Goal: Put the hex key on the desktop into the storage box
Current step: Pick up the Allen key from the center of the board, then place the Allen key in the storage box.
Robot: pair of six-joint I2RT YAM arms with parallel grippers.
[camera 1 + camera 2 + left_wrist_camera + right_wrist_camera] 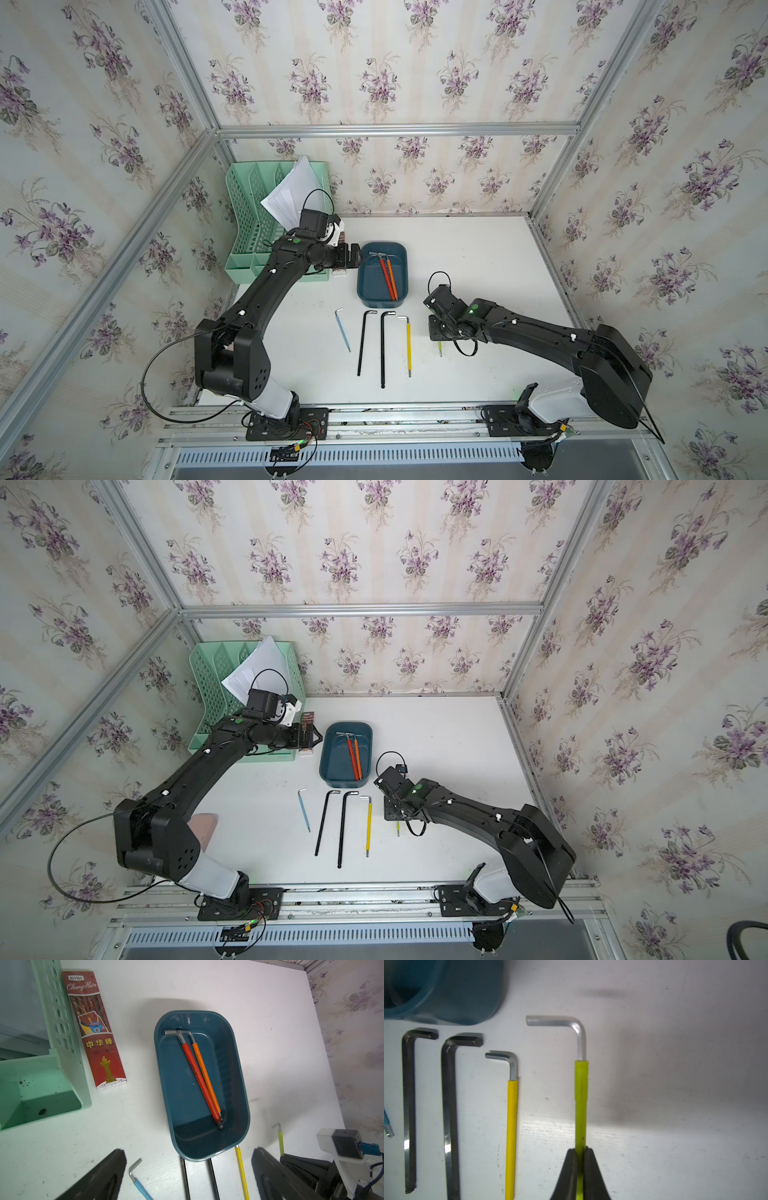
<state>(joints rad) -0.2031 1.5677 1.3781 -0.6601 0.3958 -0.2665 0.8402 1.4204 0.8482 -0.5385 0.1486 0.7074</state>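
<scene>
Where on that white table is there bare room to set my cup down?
The widest bare patch of the desktop lies between the storage box, the back wall and the right rail. A narrower one sits left of the blue hex key. Crowded: the row of hex keys in front of the box, and the green organizer corner.

Two black arms with white lower shells.
The left arm (257,299) and right arm (540,336) are matte black. Each has a green light (296,240) near the wrist, small white clips (241,312) along its links, a looping black cable (143,380), a white shell (272,399) and a screwed black base plate (286,424) at the frame's bottom. The jaws are black and tapered.
</scene>
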